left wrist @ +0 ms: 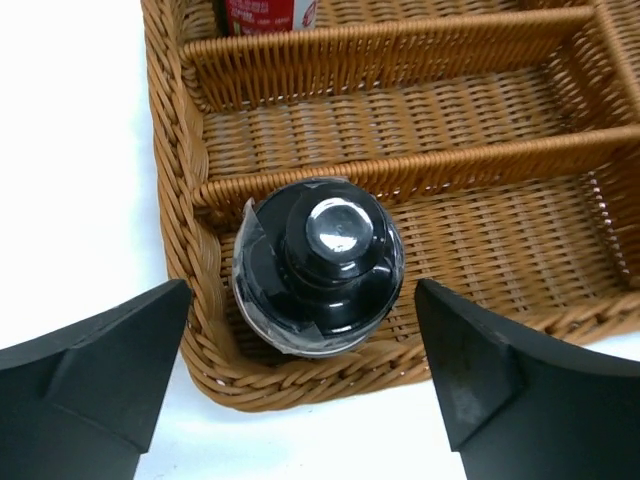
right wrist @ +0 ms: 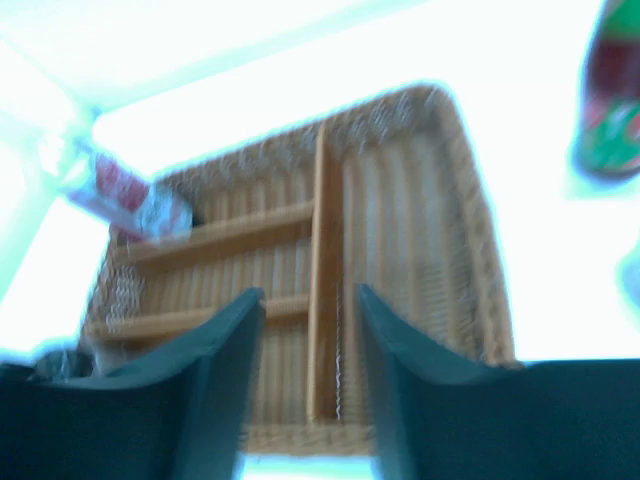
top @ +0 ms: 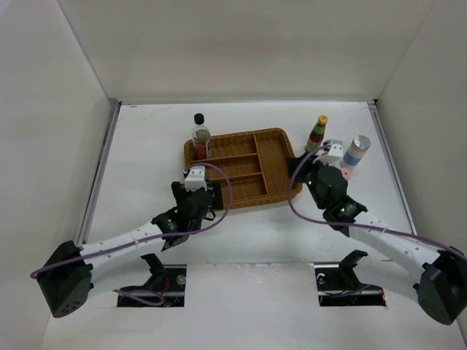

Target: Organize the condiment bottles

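A dark-lidded jar (left wrist: 320,265) stands in the near-left compartment of the wicker tray (left wrist: 420,160). My left gripper (left wrist: 302,310) is open, one finger on each side of the jar and clear of it. In the top view the left gripper (top: 198,191) hides the jar. A black-capped bottle with a red label (top: 201,138) stands in the far-left compartment. A yellow-capped red sauce bottle (top: 317,133) and a blue-banded white bottle (top: 356,153) stand right of the tray. My right gripper (right wrist: 308,295) is open and empty, beside the tray's right edge (top: 303,166).
A small pink-topped item (top: 347,173) shows partly behind my right wrist. The brown tray (top: 273,157) has a long right compartment and three left ones. White walls enclose the table on three sides. The right wrist view is blurred.
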Available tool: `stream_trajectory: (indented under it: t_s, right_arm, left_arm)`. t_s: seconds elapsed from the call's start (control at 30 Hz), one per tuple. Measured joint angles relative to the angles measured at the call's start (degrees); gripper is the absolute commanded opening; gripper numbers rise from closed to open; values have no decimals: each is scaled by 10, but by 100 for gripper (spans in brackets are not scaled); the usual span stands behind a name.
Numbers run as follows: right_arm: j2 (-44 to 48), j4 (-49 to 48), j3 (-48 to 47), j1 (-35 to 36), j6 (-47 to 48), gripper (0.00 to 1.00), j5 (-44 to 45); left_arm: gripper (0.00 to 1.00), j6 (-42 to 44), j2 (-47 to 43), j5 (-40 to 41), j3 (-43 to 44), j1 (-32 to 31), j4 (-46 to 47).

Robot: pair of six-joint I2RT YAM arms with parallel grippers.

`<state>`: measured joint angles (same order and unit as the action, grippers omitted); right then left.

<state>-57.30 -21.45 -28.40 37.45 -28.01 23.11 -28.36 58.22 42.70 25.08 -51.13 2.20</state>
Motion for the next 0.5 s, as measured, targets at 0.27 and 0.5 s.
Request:
stream_trajectory:
  t_s: [0.27, 0.5]
  right_arm:
    - [-82, 105, -206, -139, 23, 95, 22]
    - [-212, 190, -329, -214, 55, 100, 41]
  left_arm:
    - [100, 5, -208, -9, -39, 38, 34]
    - [100, -4, -334, 7, -111, 136, 123]
